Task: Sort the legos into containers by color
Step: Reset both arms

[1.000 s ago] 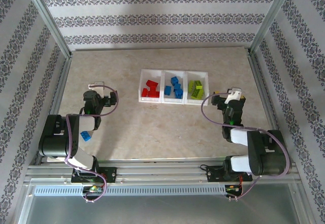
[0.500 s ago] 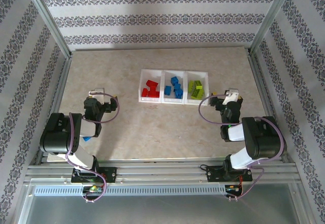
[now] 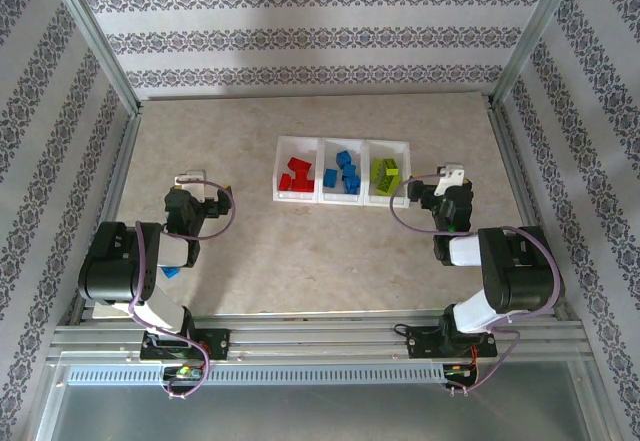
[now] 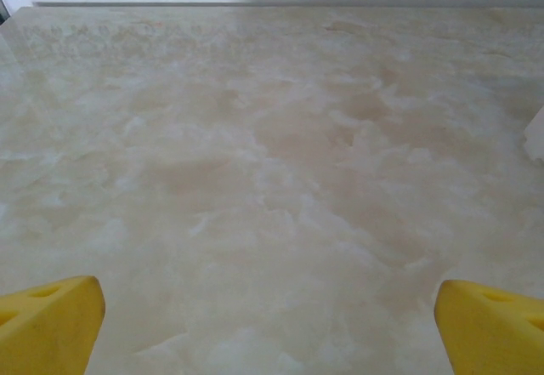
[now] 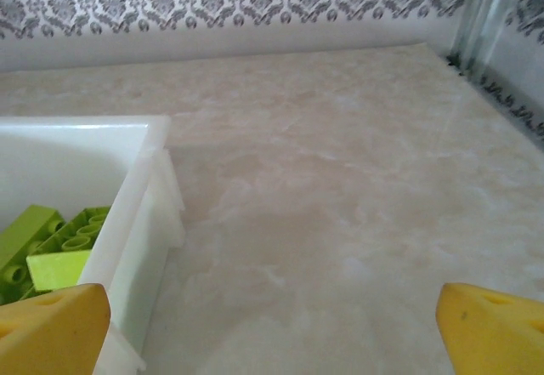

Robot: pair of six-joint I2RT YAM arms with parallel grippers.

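The containers are one white tray [image 3: 343,143] with three compartments at mid-table. Red legos [image 3: 295,176] lie in its left compartment, blue legos [image 3: 345,173] in the middle, lime green legos [image 3: 387,174] in the right. One blue lego [image 3: 170,272] sits on the table beside the left arm's base. My left gripper [image 3: 192,189] hovers left of the tray, open [image 4: 270,332] over bare table. My right gripper [image 3: 447,186] stands open just right of the tray; between its yellow fingertips [image 5: 272,332] lies bare table, with the green legos [image 5: 51,247] at its left.
The tray's right wall [image 5: 127,213] is close to my right gripper's left finger. Metal frame rails [image 3: 120,171] border the marble table on both sides, and patterned walls close it in. A white tray corner [image 4: 535,137] shows at the left wrist view's right edge.
The left arm has barely moved. The right gripper has shifted a little up and left, nearer the tray. Both grippers stayed open and empty.
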